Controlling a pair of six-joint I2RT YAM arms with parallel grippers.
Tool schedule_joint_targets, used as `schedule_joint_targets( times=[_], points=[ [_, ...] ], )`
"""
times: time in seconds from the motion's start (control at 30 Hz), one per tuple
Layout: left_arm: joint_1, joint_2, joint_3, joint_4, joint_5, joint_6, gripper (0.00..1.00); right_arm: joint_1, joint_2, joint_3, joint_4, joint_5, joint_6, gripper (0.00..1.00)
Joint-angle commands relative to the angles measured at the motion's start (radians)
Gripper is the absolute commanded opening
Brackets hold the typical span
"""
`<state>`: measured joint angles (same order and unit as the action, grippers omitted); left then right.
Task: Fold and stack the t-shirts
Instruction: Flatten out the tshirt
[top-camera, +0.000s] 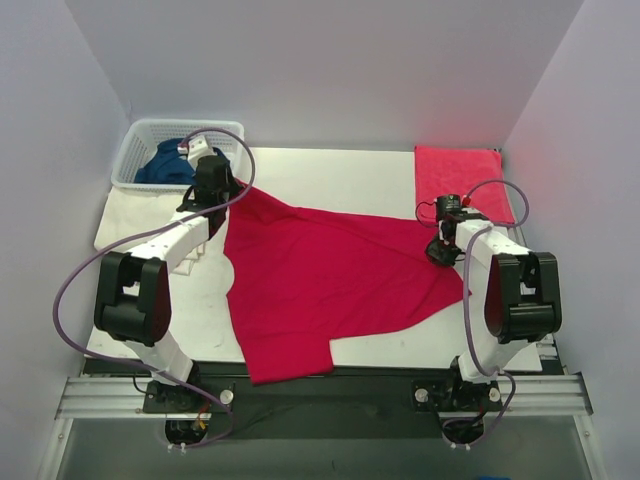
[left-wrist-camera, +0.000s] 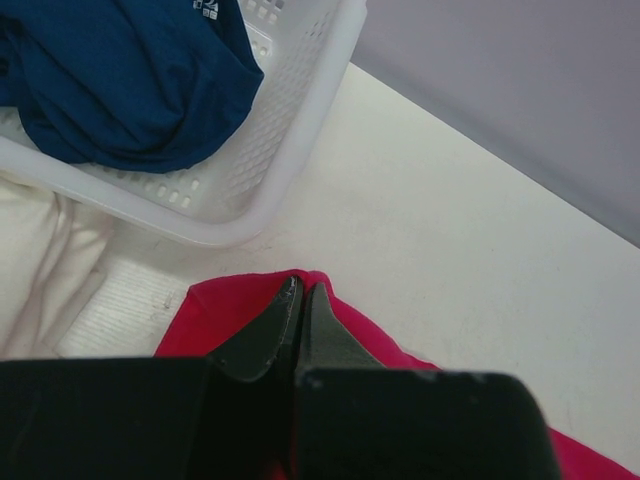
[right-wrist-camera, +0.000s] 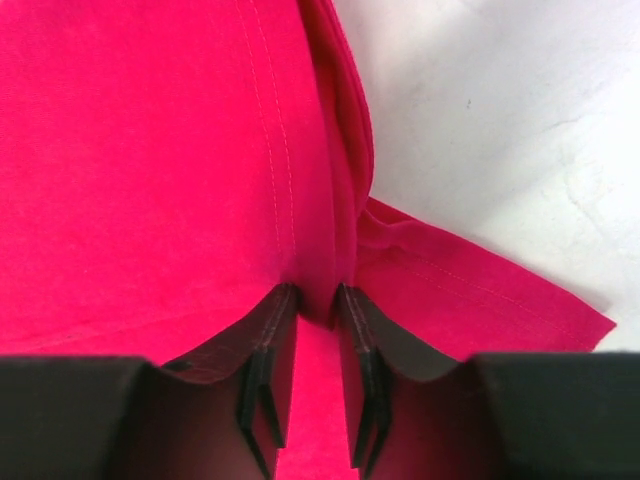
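Note:
A large crimson red t-shirt (top-camera: 320, 280) lies spread across the middle of the white table. My left gripper (top-camera: 231, 187) is shut on its far left corner (left-wrist-camera: 215, 310), close to the basket. My right gripper (top-camera: 441, 252) is shut on a raised fold at the shirt's right edge (right-wrist-camera: 150, 150); red cloth fills the gap between the fingers (right-wrist-camera: 272, 330). A dark blue t-shirt (top-camera: 165, 165) lies crumpled in the basket and shows in the left wrist view (left-wrist-camera: 120, 80). A cream-white t-shirt (top-camera: 120, 215) lies flat at the table's left, under my left arm (left-wrist-camera: 30, 260).
The white lattice basket (top-camera: 140, 135) stands at the back left corner; its wall (left-wrist-camera: 300, 110) is just beyond my left fingertips. A folded red cloth (top-camera: 458, 175) lies at the back right. Walls close in on three sides.

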<state>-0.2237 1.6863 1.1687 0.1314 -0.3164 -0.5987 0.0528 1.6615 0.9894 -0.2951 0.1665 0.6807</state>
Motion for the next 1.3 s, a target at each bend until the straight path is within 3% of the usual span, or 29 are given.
schedule_joint_targets(
  times=[0.0, 0.07, 0.17, 0.5, 0.73, 0.87, 1.0, 1.27],
  points=[
    [0.015, -0.023, -0.004, 0.047, 0.007, 0.005, 0.0, -0.004, 0.017, 0.015, -0.021, -0.008, 0.01, 0.23],
    [0.017, -0.025, -0.01, 0.047, 0.007, 0.005, 0.0, -0.002, 0.017, 0.015, -0.021, -0.007, 0.01, 0.14],
    [0.02, -0.03, -0.017, 0.048, 0.007, 0.005, 0.0, 0.005, 0.012, 0.02, -0.025, 0.002, 0.008, 0.1],
    [0.021, -0.039, -0.027, 0.053, 0.014, 0.004, 0.0, 0.036, -0.029, 0.052, -0.085, 0.106, -0.001, 0.23],
    [0.021, -0.042, -0.032, 0.053, 0.016, 0.002, 0.0, 0.042, -0.043, 0.064, -0.099, 0.134, -0.007, 0.23],
    [0.023, -0.046, -0.038, 0.054, 0.014, 0.004, 0.0, 0.045, -0.032, 0.072, -0.102, 0.136, -0.007, 0.17],
    [0.023, -0.048, -0.041, 0.054, 0.014, 0.004, 0.0, 0.044, -0.02, 0.08, -0.102, 0.131, -0.01, 0.02],
    [0.026, -0.053, -0.046, 0.053, 0.013, 0.008, 0.0, 0.044, -0.003, 0.091, -0.104, 0.122, -0.02, 0.0]
  ],
)
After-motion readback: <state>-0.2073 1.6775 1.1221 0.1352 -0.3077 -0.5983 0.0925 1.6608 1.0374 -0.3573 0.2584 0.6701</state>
